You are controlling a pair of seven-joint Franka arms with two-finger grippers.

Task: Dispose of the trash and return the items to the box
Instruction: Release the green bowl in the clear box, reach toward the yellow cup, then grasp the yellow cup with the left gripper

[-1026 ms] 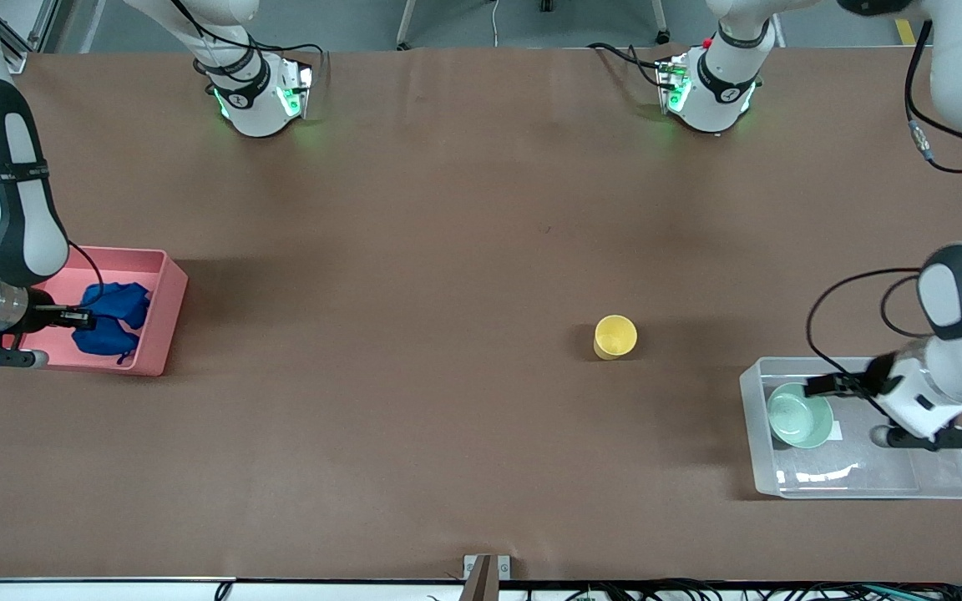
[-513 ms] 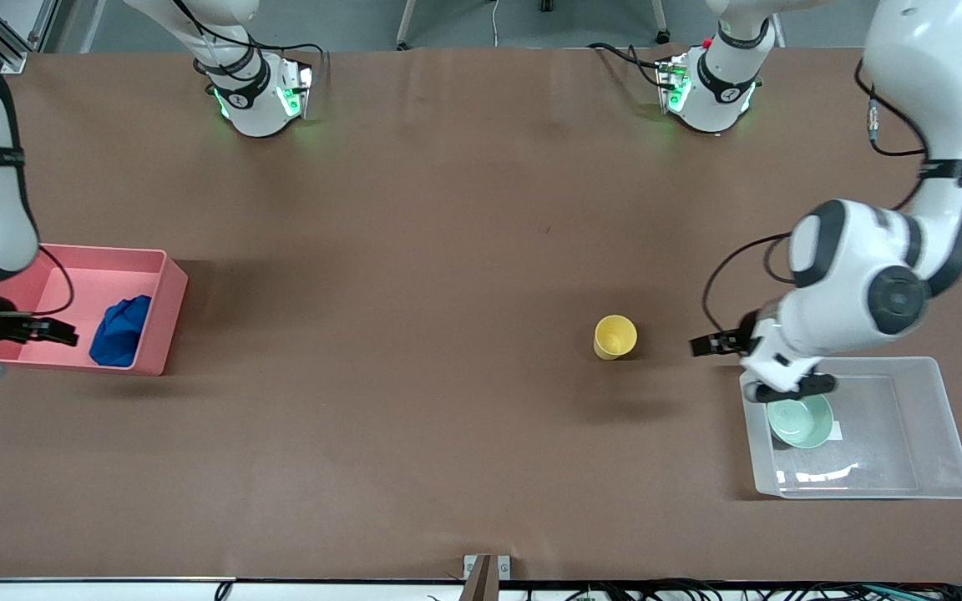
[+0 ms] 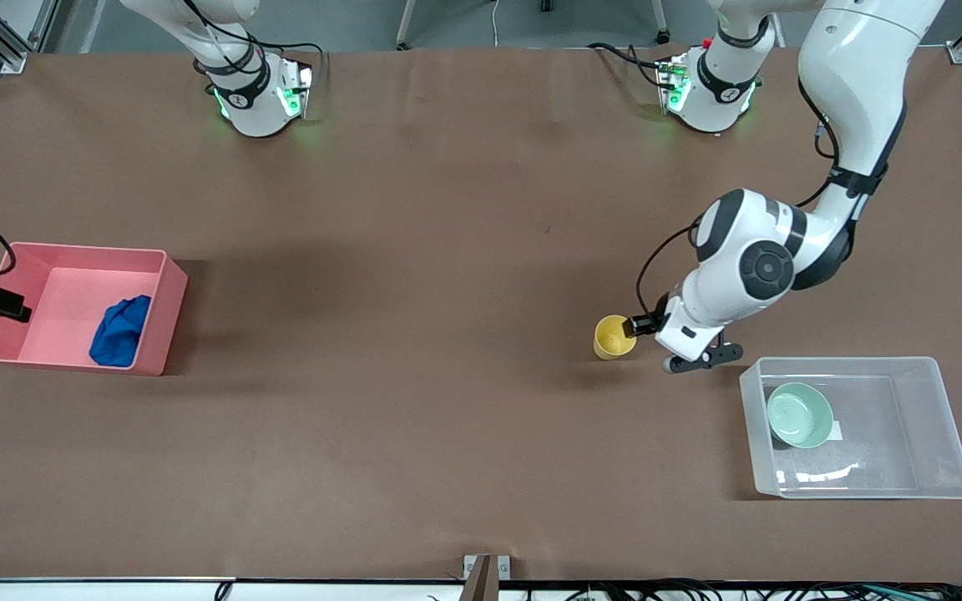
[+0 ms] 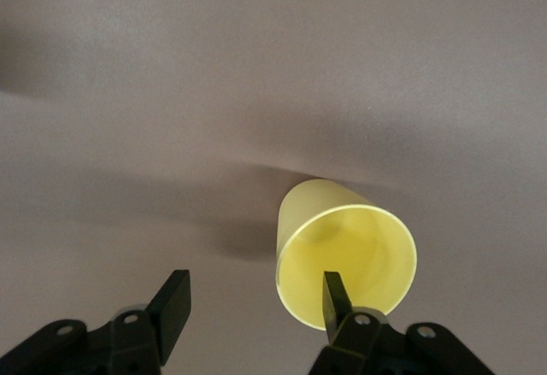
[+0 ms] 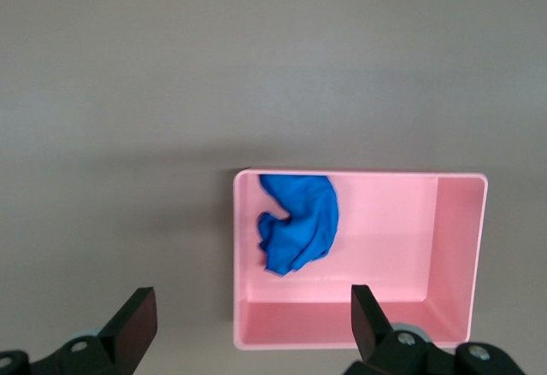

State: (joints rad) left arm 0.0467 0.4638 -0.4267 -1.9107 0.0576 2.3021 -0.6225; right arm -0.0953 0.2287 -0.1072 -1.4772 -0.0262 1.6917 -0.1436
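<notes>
– Right end effector [image 5: 252, 319]?
– Released, spread wide, moving quickly away, high above the edge of the pink opaque rectangular bin [image 3: 80, 250]. Wrinkly royal-blue cloth wad [image 3: 120, 330] lying just past it, inside that bin.
– Left end effector [image 4: 252, 298]?
– Open too, down at the small yellow round cup [image 3: 615, 336] on the brown worktop [image 3: 414, 209], one finger apparently inside the rim and the other outside. Best to sink slightly, pinch the wall gently, lift straight.
– Then?
– Across to the clear rectangular plastic tub [image 3: 940, 417], setting down beside the pale mint-green round bowl [image 3: 799, 415] inside.
– Any writing?
– Only a small white label [image 3: 836, 431] on the tub's bottom; nothing legible.
</notes>
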